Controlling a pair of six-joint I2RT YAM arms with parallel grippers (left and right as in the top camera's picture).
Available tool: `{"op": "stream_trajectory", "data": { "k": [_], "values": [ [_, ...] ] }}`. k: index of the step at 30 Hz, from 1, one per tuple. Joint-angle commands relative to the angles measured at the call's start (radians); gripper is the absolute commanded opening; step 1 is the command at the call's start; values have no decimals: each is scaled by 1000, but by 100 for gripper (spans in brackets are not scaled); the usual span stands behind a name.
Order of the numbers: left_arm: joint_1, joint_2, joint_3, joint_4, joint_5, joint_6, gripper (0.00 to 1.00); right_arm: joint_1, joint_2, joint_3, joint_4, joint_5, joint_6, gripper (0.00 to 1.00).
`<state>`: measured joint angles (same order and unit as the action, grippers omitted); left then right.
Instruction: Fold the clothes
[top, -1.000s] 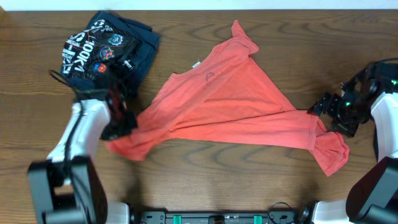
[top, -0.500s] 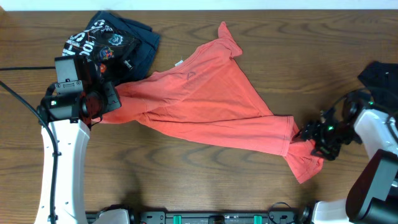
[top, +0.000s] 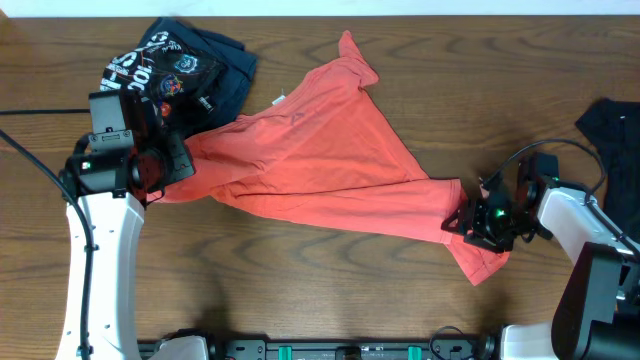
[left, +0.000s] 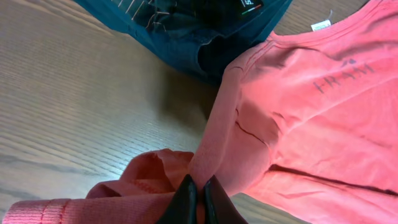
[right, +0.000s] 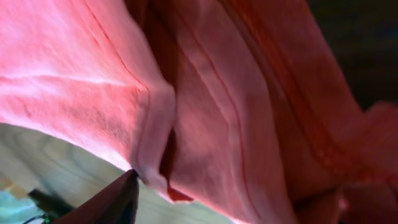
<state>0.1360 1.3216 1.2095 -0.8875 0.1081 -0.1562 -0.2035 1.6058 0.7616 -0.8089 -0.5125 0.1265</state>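
Observation:
The coral-red T-shirt (top: 320, 160) lies stretched across the table between my two grippers. My left gripper (top: 172, 160) is shut on a fold at its left end. In the left wrist view the fingertips (left: 189, 193) pinch the coral fabric, with the collar and grey lettering (left: 342, 74) beyond. My right gripper (top: 478, 222) sits over the shirt's lower right sleeve. The right wrist view is filled with coral cloth (right: 249, 93). One dark finger (right: 115, 199) stands well off to the side at the hem and the other is hidden, so the jaws are open around cloth. A navy printed garment (top: 180, 75) lies at the back left.
A black garment (top: 615, 125) lies at the right edge of the table. The navy garment (left: 186, 31) lies just beyond the coral shirt's shoulder. Bare wood (top: 300, 290) shows along the table front.
My left gripper has pulled the shirt's left end up and to the left, dragging the whole shirt leftward. My right gripper has moved left onto the sleeve, its jaws narrowing.

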Motion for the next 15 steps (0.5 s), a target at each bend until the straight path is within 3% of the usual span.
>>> {"op": "stream_trajectory", "data": {
  "k": [1, 7, 15],
  "values": [
    [6, -8, 8, -4, -3, 6, 6, 12, 11, -12, -34, 27, -11, 68],
    [6, -8, 8, -5, -4, 11, 6, -31, -21, 32, -144, 68, -56, 72],
    [6, -8, 8, -6, -3, 11, 6, -115, -195, 145, -208, 48, -51, 74]
  ]
}}
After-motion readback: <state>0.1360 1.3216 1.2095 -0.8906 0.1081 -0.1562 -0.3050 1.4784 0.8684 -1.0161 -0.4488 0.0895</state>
